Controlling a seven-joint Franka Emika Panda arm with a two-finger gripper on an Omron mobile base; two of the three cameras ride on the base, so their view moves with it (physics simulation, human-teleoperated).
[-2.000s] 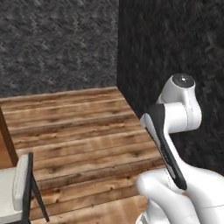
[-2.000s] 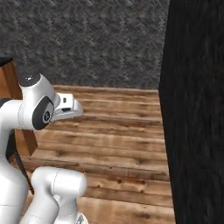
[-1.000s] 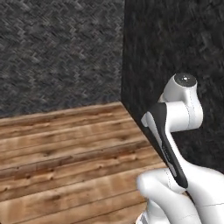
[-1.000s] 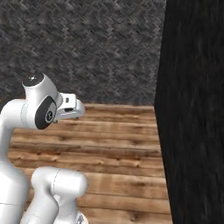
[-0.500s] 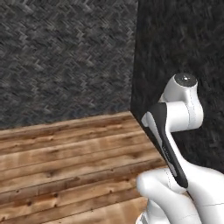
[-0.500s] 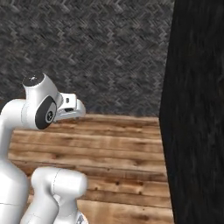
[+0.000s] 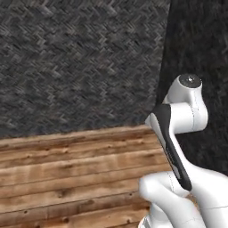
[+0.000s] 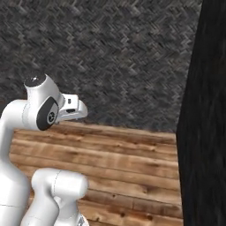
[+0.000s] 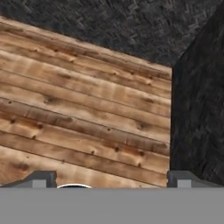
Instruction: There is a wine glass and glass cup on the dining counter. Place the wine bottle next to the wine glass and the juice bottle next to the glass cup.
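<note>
The wine glass, glass cup, dining counter, wine bottle and juice bottle are all out of view. My arm (image 7: 182,116) is folded up close over the base, with its hand (image 8: 70,108) pointing forward and down. In the hand view the gripper (image 9: 113,180) is open. Its two dark fingertips (image 9: 43,178) stand wide apart at the bottom edge. Between them there is wooden floor and the top of a dark round thing with a white rim.
A plank wooden floor (image 7: 67,173) runs up to a grey herringbone wall (image 7: 80,67) ahead. A tall black wall or panel (image 8: 205,132) stands close on the right and meets the grey wall at a corner (image 9: 171,70).
The whole picture has slid rightward, so the base has turned. A chair and a wooden edge at the left two seconds ago are gone. The arm's pose and the open jaws are unchanged.
</note>
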